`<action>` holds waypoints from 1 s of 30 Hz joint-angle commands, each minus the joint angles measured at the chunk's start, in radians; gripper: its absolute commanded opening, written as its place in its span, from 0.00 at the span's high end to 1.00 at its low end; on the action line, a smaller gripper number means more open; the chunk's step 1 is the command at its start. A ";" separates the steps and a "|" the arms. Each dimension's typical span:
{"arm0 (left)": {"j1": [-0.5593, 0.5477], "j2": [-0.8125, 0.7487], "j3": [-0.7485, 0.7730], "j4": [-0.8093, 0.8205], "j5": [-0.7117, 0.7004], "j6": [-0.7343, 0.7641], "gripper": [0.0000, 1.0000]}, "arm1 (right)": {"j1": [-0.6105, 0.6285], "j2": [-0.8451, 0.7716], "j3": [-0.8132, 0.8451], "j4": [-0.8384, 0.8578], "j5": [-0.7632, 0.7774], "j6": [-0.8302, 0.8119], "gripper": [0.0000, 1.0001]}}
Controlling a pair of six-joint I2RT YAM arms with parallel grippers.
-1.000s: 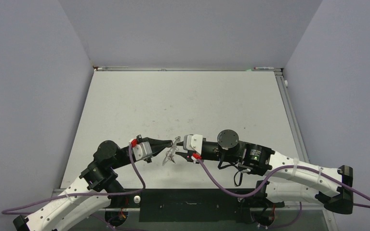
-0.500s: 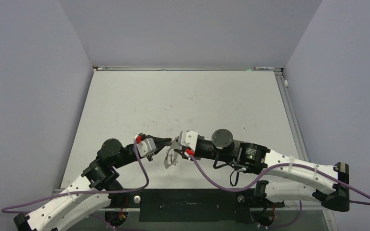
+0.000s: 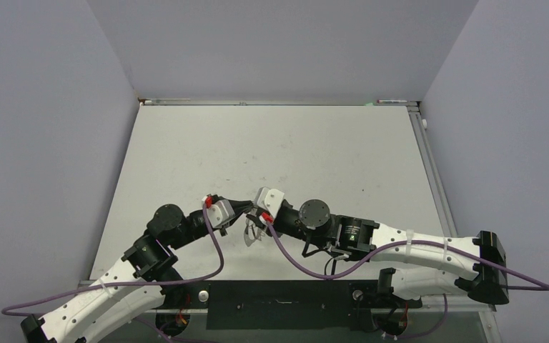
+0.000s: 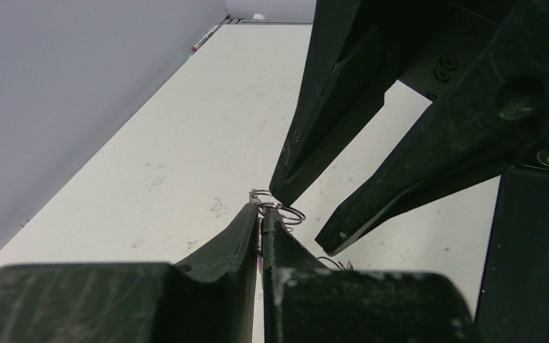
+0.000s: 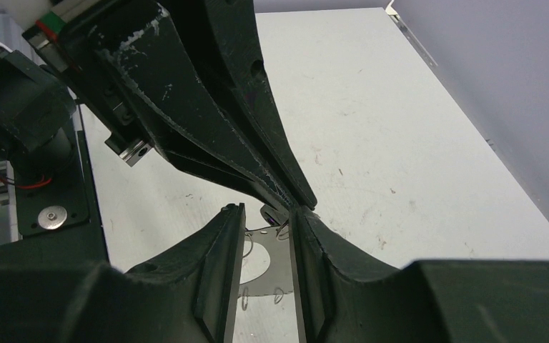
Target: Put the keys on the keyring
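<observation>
Where both arms meet over the counter (image 3: 279, 150), the keyring (image 5: 264, 261) sits between them; left end effector (image 4: 261, 214) pinched closed on keyring's rim; right end effector (image 5: 268, 209) narrowly parted, one finger either side of keyring; keys too small to tell.

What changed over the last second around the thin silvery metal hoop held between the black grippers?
The right gripper slid left and slightly forward, its elbow following, so its open fingers now flank the left gripper's tip. The left gripper nudged slightly toward it. Unchanged: the left gripper stays shut on the thin silvery metal keyring, which hangs between them.
</observation>
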 commanded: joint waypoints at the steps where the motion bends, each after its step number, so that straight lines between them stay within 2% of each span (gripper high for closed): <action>1: 0.004 -0.010 0.060 0.034 -0.019 0.006 1.00 | 0.015 0.020 -0.004 0.090 0.088 0.046 0.70; 9: 0.003 -0.022 0.058 0.035 -0.014 0.006 1.00 | 0.026 0.067 0.018 0.073 0.157 0.041 0.81; 27: 0.002 -0.032 0.056 0.037 -0.015 0.007 1.00 | 0.030 0.100 0.043 0.015 0.188 0.045 0.83; 30: 0.003 -0.034 0.055 0.039 -0.012 0.007 1.00 | 0.030 0.106 0.049 0.001 0.193 0.050 0.80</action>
